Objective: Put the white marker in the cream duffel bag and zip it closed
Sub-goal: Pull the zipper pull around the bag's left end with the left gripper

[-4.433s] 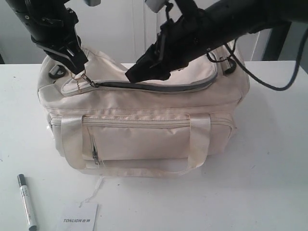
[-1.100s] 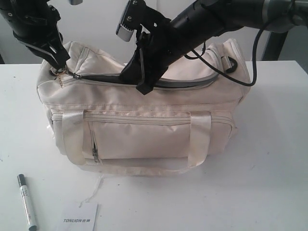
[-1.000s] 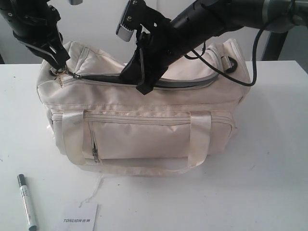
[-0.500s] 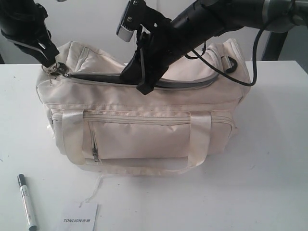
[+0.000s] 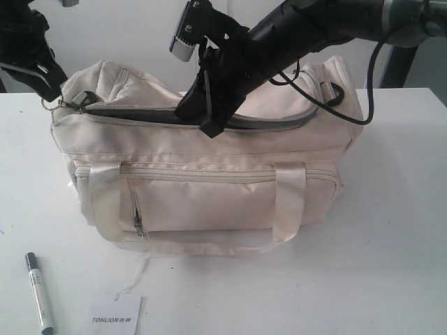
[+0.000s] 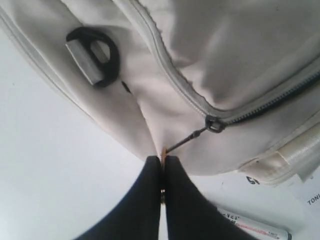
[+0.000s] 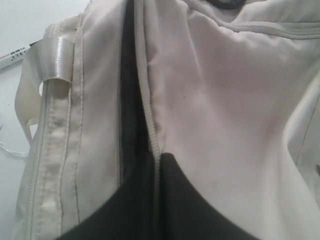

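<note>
Above the white table (image 5: pixel 391 244), left fingers (image 6: pixel 142 205) clamp tight on the chain pull (image 6: pixel 186 141).

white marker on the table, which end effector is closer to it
Left. The left end effector holds the zipper pull at the bag's left end, on the marker's side. The right end effector grips the bag's top edge near the middle, farther off.
</note>
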{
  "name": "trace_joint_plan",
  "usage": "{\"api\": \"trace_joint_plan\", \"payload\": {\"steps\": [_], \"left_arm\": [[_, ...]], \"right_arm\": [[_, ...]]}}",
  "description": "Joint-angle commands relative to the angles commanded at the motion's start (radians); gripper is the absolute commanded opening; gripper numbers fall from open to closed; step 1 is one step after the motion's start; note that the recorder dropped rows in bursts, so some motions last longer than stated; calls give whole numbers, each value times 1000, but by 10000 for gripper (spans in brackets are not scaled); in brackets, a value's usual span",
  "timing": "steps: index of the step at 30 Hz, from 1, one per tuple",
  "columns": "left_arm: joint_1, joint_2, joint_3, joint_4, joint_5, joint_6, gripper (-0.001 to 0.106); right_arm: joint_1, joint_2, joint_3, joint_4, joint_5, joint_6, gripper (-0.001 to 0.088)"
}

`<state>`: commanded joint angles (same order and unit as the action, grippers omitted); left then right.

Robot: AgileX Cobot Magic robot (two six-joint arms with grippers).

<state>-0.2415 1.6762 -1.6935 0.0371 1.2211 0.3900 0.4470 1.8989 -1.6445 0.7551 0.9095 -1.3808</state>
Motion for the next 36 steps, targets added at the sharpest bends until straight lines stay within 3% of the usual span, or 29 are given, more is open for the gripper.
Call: {"api": "trace_joint_plan", "payload": {"steps": [14,16,20,23,30,36], "left_arm": [[0,-2,29,-6,0,-82,16],[0,-2,29,-6,0,-112,113],[0,-2,29,-6,-4,-140,499],[0,-19,29,-6,-36,-186,660],[0,-148,35,-30,-78,-218,658],[0,-299,196,-187,-285,-295,654]], "right_arm": [[0,0,0,2,8,0,0],[0,0,0,2,8,0,0],[0,0,0,2,8,0,0],[0,0,0,2,9,18,0],[0,0,0,2,9,41,0],[0,0,0,2,9,50,0]]}}
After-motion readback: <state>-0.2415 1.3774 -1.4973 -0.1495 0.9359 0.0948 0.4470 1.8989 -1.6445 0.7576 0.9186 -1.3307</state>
